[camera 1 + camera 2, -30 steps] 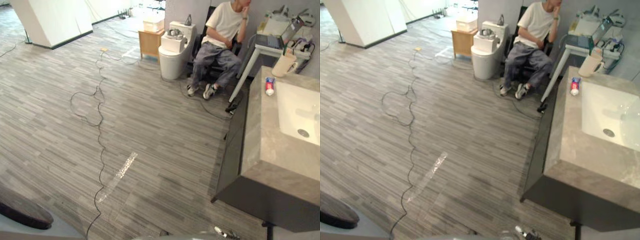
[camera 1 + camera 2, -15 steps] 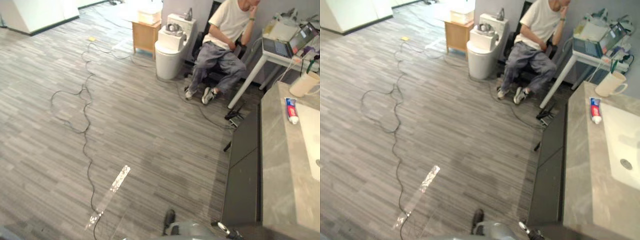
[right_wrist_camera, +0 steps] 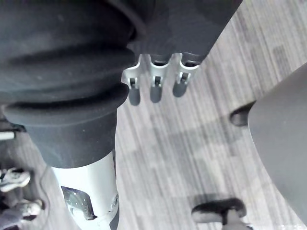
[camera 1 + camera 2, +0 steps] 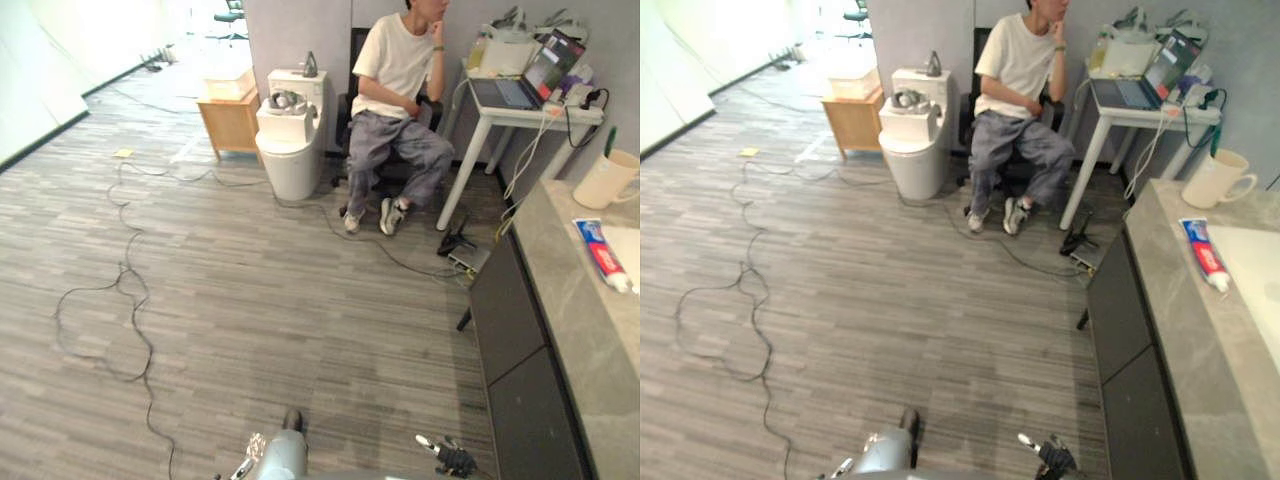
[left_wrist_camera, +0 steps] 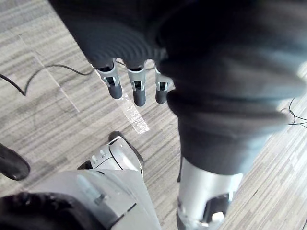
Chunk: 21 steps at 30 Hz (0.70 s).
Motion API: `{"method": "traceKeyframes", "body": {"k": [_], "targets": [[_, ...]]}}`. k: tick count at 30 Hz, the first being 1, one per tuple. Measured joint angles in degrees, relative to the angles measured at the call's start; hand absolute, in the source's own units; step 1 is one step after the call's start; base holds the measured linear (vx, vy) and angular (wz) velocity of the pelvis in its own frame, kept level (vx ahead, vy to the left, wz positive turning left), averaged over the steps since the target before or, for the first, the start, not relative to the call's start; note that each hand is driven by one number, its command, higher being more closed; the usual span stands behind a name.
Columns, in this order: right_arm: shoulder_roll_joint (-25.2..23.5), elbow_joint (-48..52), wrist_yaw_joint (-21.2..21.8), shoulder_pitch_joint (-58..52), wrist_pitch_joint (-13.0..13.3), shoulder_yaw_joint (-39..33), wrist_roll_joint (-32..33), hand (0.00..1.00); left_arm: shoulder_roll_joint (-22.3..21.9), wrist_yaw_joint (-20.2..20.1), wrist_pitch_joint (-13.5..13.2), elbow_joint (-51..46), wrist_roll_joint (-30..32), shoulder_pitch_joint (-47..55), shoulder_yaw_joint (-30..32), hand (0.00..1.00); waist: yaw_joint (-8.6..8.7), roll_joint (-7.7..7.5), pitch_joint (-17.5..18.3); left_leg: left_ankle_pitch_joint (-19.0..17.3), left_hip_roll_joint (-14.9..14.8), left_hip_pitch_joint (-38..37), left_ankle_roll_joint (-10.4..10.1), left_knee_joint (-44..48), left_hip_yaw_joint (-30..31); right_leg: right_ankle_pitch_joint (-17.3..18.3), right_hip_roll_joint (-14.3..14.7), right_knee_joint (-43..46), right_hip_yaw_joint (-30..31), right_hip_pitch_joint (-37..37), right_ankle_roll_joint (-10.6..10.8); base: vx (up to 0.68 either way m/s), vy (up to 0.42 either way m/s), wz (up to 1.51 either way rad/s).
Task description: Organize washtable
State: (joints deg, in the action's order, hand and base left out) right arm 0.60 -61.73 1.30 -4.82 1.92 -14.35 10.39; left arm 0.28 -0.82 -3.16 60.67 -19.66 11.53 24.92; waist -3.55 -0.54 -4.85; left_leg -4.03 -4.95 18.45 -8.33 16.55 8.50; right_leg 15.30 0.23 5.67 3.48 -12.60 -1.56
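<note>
The washtable (image 4: 1180, 330) is a grey stone counter on a dark cabinet along the right edge of the eye views. Its white sink (image 4: 1262, 285) shows at the far right. A red, white and blue toothpaste tube (image 4: 1203, 253) lies flat on the counter beside the sink. Behind it stands a cream mug (image 4: 1212, 178) with a green toothbrush in it. My left hand (image 5: 138, 91) hangs over the floor with straight fingers and holds nothing. My right hand (image 3: 154, 88) hangs the same way, with nothing in it.
A person (image 4: 395, 90) sits on a chair at the back, by a white desk (image 4: 520, 100) with an open laptop. A white toilet (image 4: 290, 150) and a small wooden stand (image 4: 232, 118) are further left. The dark cabinet front (image 4: 520, 350) borders the wooden floor.
The whole picture has shifted, so the camera has turned: the washtable sits further right and the person nearer the middle. The mug and the toothpaste tube have not moved on the counter.
</note>
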Motion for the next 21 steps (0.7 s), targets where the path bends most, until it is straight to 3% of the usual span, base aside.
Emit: {"method": "traceKeyframes", "body": {"k": [1,2,3,4,5,7,8,9,12,14,15,16,17,18,19,20,21], "targets": [[-0.7,-0.3,0.1,0.2,0.0,0.3,-0.7,0.00,0.2,0.2,-0.1,-0.6,0.0,0.4,0.7,0.00,-0.68,-1.14,0.4,0.8,1.1,0.2,1.2,3.7,-1.5,1.3,-1.9,0.7,2.2,0.1,0.8,0.48,0.405,-1.05],[-1.3,-0.9,0.1,1.1,0.0,1.1,-1.7,0.00,0.2,0.8,-0.6,-1.0,0.0,0.9,1.7,0.00,-0.81,-2.15,1.0,-2.6,1.1,1.8,3.9,9.0,-3.4,1.1,-2.7,1.6,4.8,0.6,1.1,0.47,0.397,-1.12],[-1.9,-0.9,0.2,1.1,0.0,1.4,-2.1,0.00,0.2,1.1,-0.7,-1.0,0.0,0.9,2.5,0.00,-1.07,-2.72,1.3,-4.0,0.9,2.0,4.1,10.6,-5.0,1.1,-3.3,2.6,6.1,0.8,1.1,0.48,0.368,-1.18],[-2.8,-0.7,0.2,1.0,0.0,1.4,-2.1,0.00,0.2,1.4,-0.8,-1.1,0.0,0.8,3.5,0.00,-1.94,-3.43,1.6,-5.7,0.5,1.1,6.5,12.7,-7.9,0.9,-4.2,5.3,8.5,1.8,1.5,0.44,0.334,-1.08],[-2.8,0.0,0.3,0.9,0.0,1.3,-2.1,0.00,-0.1,2.0,-0.9,-1.1,0.1,0.4,3.6,0.00,-1.81,-3.17,1.6,-7.3,0.1,-0.3,8.2,14.5,-10.1,-0.3,-4.8,9.6,8.6,3.4,3.2,0.42,0.319,-1.05],[-3.2,0.5,0.5,0.9,0.2,1.0,-2.0,0.00,-0.4,2.3,-0.9,-1.0,0.2,-0.4,3.3,0.00,-2.14,-2.63,1.4,-9.6,-0.1,-3.8,9.0,13.3,-12.4,-2.2,-4.4,21.5,8.4,8.3,3.7,0.34,0.309,-0.88],[-3.3,2.1,1.3,0.9,0.4,0.4,-1.8,0.00,0.2,2.4,-0.8,-0.5,0.6,-1.1,2.2,0.00,-1.46,-2.32,1.2,-10.7,-0.1,-7.9,10.0,10.9,-15.3,-7.2,-5.3,35.9,6.8,14.9,3.5,0.30,0.302,-0.76],[-3.2,2.6,1.4,0.9,0.5,-0.4,-1.3,0.00,0.3,2.7,-0.7,-0.3,0.6,-1.3,2.1,0.00,-0.91,-2.21,1.2,-10.9,-0.1,-9.5,10.4,10.0,-16.2,-8.2,-6.0,40.4,5.0,16.7,3.8,0.23,0.232,-0.58],[-3.4,4.1,1.4,1.0,1.1,-1.6,1.6,0.00,0.0,3.5,-0.4,-0.4,1.6,-2.9,2.2,0.00,-0.03,-1.91,1.0,-12.3,-0.1,-17.6,9.7,3.4,-21.0,-7.5,-9.4,49.1,-5.8,24.8,2.5,0.17,0.165,-0.75],[-2.9,4.3,1.4,1.1,1.8,-2.2,3.2,0.00,-0.1,3.4,-0.2,-0.1,3.3,-3.8,2.2,0.00,1.80,-1.91,1.0,-13.0,-0.3,-22.6,9.5,-1.0,-24.8,-4.0,-9.5,45.3,-14.7,28.0,2.9,0.29,0.073,-0.97],[-2.6,3.8,1.2,1.2,1.8,-3.4,3.2,0.00,-0.1,3.4,-0.1,0.7,4.6,-4.5,1.9,0.00,3.14,-1.92,1.1,-13.1,-0.3,-25.0,9.2,-3.3,-27.6,-3.7,-9.4,37.1,-23.0,27.7,3.3,0.23,0.027,-0.84],[-2.4,3.3,1.2,1.3,1.8,-3.8,3.1,0.00,-0.2,3.4,0.0,1.1,4.8,-5.1,1.5,0.00,3.09,-1.96,1.1,-12.9,-0.2,-26.0,8.7,-4.5,-29.5,-3.9,-9.3,32.7,-27.9,27.5,3.2,0.34,0.048,-1.30],[-1.8,1.7,1.0,1.8,1.6,-4.3,3.0,0.00,-0.2,3.3,0.1,1.8,5.6,-5.7,1.5,0.00,2.83,-1.99,1.1,-13.0,0.4,-28.0,8.1,-6.6,-33.5,-4.9,-8.3,24.3,-37.0,26.7,1.6,0.30,0.044,-1.28],[-1.5,1.2,1.0,1.9,1.6,-4.7,2.9,0.00,-0.2,3.3,0.1,2.1,5.9,-5.7,1.6,0.00,2.99,-1.92,1.1,-13.3,0.6,-28.9,7.3,-7.1,-35.3,-5.7,-7.2,20.8,-39.9,26.3,0.1,0.50,0.059,-1.46],[-1.2,0.2,0.8,1.1,1.4,-5.5,2.5,0.00,-0.2,3.2,0.1,2.5,6.6,-5.0,2.2,0.00,3.76,-1.79,1.2,-14.4,0.9,-30.9,5.3,-6.2,-36.8,-7.6,-4.0,15.7,-41.0,24.6,-4.2,0.51,0.050,-1.12],[-1.6,0.2,0.2,-0.6,1.0,-6.8,3.2,0.00,-0.6,3.0,0.2,2.4,7.6,-4.9,3.7,0.00,4.65,-1.84,1.6,-15.2,-0.3,-30.9,3.9,0.7,-35.6,-6.0,-1.5,11.9,-39.6,21.6,-9.1,0.52,0.050,-1.14],[-1.5,0.6,0.2,-0.8,0.9,-7.0,2.7,0.00,-0.9,2.8,0.2,2.0,7.9,-4.5,4.7,0.00,4.48,-1.30,1.8,-14.6,-2.4,-29.0,2.7,7.9,-34.7,-6.0,-0.3,10.7,-38.1,20.4,-8.7,0.52,0.025,-1.36]]}}
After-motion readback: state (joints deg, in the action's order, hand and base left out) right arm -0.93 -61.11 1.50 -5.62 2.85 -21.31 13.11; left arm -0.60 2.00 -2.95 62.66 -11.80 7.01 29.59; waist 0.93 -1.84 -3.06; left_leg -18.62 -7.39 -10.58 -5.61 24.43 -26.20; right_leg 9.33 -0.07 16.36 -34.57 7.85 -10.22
